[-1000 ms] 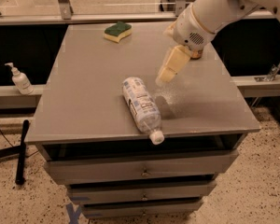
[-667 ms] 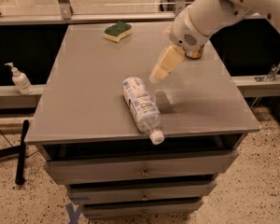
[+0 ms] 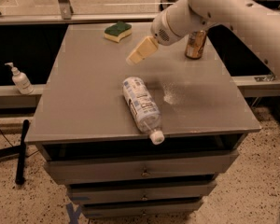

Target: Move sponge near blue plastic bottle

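The sponge [image 3: 117,31], dark green on top with a pale yellow body, lies at the far edge of the grey table top [image 3: 88,92]. The blue plastic bottle [image 3: 141,106], clear with a white-and-bluish label, lies on its side near the front edge, its white cap pointing toward the front. My gripper [image 3: 136,55] hangs from the white arm above the middle of the table, between sponge and bottle. It is right of and in front of the sponge and holds nothing that I can see.
A gold-brown drink can [image 3: 195,44] stands at the far right of the table, partly behind my arm. A small white pump bottle [image 3: 20,80] stands on a ledge to the left. Drawers [image 3: 144,171] sit under the table top. A black pole [image 3: 20,150] leans at lower left.
My gripper has moved left and toward the far edge, closer to the sponge. The can now shows behind my arm. The sponge and the bottle have not moved.
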`<state>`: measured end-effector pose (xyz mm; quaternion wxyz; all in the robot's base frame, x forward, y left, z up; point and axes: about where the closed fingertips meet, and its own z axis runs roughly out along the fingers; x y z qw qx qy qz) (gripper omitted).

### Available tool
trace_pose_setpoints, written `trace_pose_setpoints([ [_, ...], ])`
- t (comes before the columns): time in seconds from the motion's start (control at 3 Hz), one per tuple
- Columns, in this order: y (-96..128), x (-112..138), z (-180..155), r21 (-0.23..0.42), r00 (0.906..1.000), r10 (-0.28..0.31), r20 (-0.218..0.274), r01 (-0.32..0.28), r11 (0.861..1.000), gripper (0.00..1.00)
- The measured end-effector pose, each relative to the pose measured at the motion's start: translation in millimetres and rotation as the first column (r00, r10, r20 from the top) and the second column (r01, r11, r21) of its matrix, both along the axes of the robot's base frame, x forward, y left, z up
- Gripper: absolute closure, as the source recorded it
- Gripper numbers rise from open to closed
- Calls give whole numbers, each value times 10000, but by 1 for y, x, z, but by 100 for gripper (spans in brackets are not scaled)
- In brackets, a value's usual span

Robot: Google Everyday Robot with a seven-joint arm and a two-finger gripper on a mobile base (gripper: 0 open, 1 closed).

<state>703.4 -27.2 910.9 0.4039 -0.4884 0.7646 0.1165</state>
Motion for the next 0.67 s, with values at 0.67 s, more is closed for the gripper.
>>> trace_pose_setpoints([
  [0.67, 31, 69, -10, 1589, 9891, -1434, 321, 1366, 9778, 0],
])
